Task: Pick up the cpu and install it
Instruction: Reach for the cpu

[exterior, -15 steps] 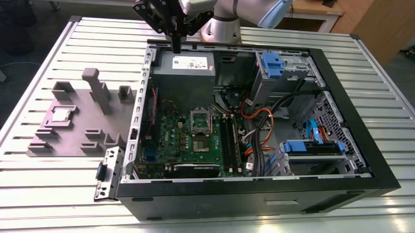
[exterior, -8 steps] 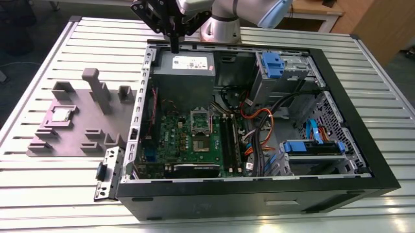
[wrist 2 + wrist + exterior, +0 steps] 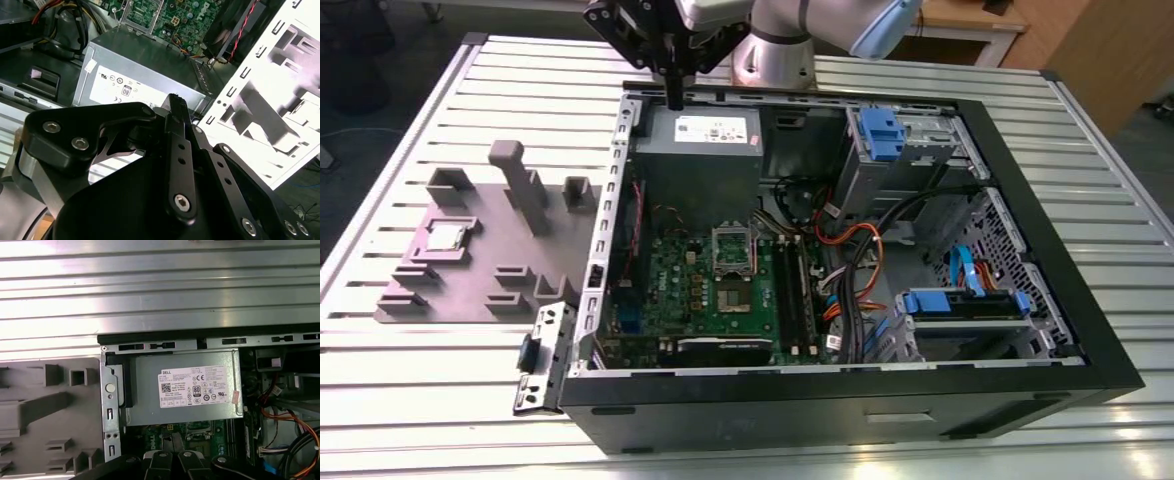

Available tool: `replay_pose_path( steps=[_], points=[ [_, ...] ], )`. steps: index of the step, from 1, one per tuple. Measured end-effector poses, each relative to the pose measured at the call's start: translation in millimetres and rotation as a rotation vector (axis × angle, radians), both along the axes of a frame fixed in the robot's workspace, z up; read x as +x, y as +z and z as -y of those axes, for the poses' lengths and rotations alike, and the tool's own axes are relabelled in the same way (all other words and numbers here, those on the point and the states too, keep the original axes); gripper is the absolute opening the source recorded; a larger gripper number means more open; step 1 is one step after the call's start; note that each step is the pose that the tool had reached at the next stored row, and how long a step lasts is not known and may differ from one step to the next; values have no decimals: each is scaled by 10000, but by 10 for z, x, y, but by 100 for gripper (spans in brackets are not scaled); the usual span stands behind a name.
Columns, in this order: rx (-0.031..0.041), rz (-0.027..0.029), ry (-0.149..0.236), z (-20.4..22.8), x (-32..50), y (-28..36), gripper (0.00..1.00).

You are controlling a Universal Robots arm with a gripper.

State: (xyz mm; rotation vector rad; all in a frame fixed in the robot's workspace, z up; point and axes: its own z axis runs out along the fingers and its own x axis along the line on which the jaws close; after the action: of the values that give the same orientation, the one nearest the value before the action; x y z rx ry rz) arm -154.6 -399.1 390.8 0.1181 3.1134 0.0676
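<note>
The cpu [image 3: 447, 237], a small flat square with a dull silvery metal top, is lying in a shallow recess of a matte grey moulded tray [image 3: 480, 290]. The tray is sitting outside the computer case [image 3: 854, 400], just beside the case's side wall on the exterior view's left. The black claw [image 3: 675, 97] is hanging over the case's far rim, above the smooth grey metal box [image 3: 700, 160] with the white label. Its slim fingers [image 3: 159, 462] are pressing together, gripping nothing, well apart from the cpu. The case is lying open side up, leaving the green board [image 3: 707, 290] and its rectangular socket frame [image 3: 732, 247] uncovered from above, with looping cables crowding beside them. Ribbed, shiny table [image 3: 520, 70] slats are running around the case.
</note>
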Motion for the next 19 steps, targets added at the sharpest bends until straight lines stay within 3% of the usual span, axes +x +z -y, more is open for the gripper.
replay_pose_path(
  steps=[19],
  points=[
    [0,0,0,14,-85,-12,11]
  ],
)
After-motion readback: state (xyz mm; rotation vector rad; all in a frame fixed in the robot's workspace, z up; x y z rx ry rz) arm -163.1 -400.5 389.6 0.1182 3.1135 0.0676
